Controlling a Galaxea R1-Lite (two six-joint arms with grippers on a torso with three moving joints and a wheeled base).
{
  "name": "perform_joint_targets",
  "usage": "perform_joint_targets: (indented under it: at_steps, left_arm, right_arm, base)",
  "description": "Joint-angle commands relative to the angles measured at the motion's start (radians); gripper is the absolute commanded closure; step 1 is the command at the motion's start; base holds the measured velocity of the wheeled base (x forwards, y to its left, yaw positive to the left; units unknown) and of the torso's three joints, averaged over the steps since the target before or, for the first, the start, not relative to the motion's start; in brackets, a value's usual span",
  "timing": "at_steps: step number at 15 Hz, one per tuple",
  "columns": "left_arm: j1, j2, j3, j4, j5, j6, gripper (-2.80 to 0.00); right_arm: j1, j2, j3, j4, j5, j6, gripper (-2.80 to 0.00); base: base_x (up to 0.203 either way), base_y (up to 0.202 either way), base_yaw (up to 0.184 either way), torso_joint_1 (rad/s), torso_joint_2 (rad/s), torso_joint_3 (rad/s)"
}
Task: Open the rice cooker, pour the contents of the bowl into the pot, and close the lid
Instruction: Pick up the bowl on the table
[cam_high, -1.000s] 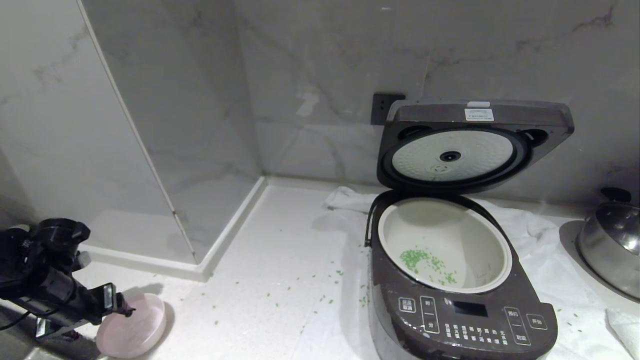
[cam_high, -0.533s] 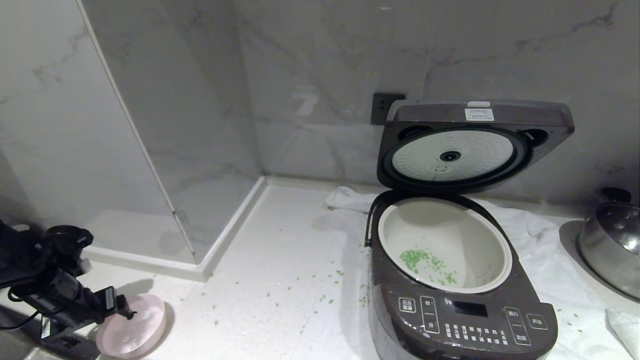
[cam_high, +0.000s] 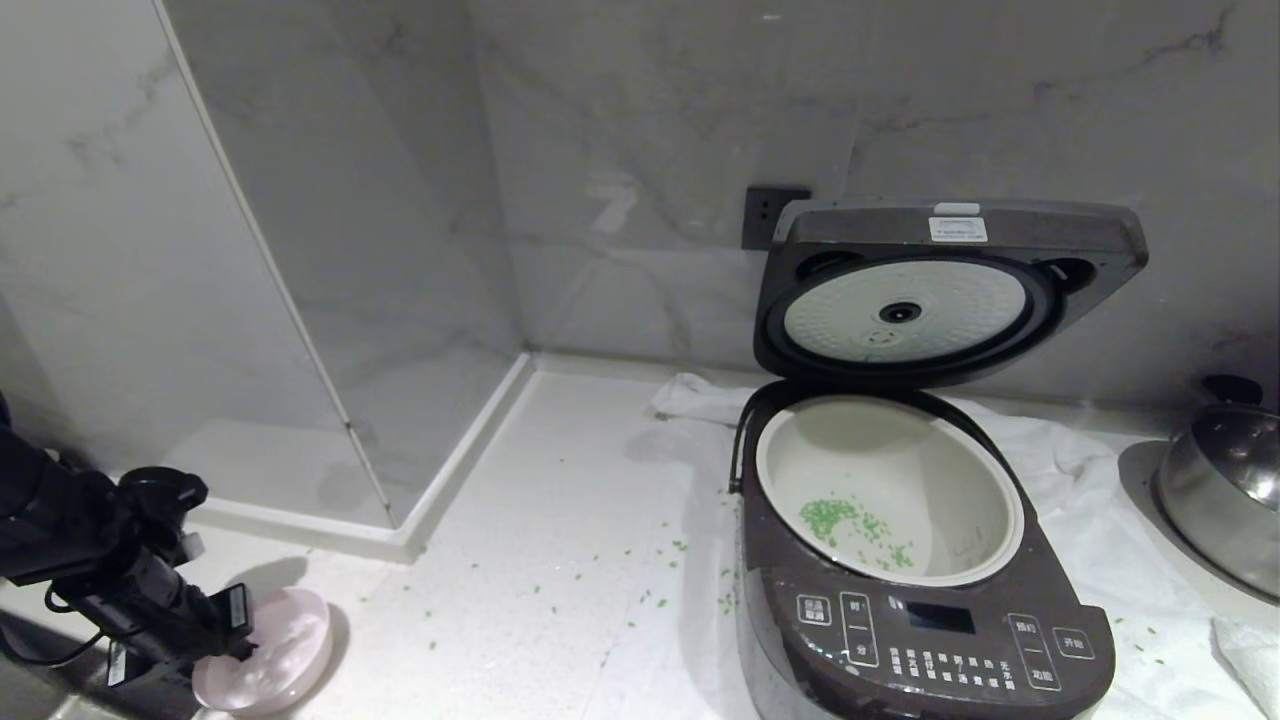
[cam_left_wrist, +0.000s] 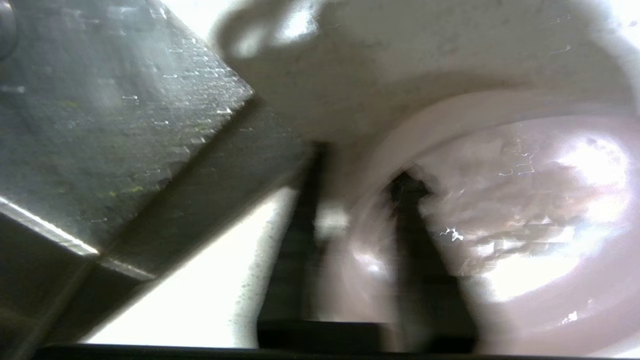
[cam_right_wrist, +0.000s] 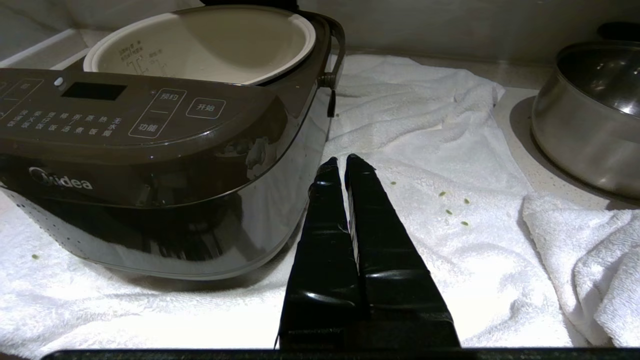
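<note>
Left arm reaches in low from my left edge, forearm slanting down, and my left gripper (cam_high: 240, 640) sits at the near rim of the bowl (cam_high: 285, 640), which rests on the counter (cam_high: 520, 560) well left of the rice cooker (cam_high: 925, 610). On the wrist camera one finger (cam_left_wrist: 295, 250) stands outside the bowl wall and the other inside; I cannot tell whether they pinch it. Lid (cam_high: 950, 290) stands raised, green bits (cam_high: 845, 520) lie in the pot (cam_high: 890, 490). My right gripper (cam_right_wrist: 340, 162) is parked over the towel (cam_right_wrist: 450, 150), fingers pressed together.

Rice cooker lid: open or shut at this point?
Open. The lid stands tilted back against the wall, its silvery underside plate facing forward, and the pot below is exposed with green bits inside.
</note>
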Motion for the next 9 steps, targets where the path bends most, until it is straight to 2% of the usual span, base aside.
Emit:
perform_joint_targets:
  at_steps: [1, 9]
  left_arm:
    - [-0.003, 0.014, 0.002, 0.004, 0.001, -0.003, 0.0]
    - [-0.038, -0.007, 0.0, 0.007, -0.002, -0.018, 0.0]
  right_arm:
    - [0.0, 0.001, 0.0, 0.0, 0.002, 0.0, 0.0]
    - [0.0, 0.0, 0.0, 0.0, 0.0, 0.0, 0.0]
  base:
    - [0.0, 0.0, 0.0, 0.0, 0.0, 0.0]
    - [0.0, 0.0, 0.0, 0.0, 0.0, 0.0]
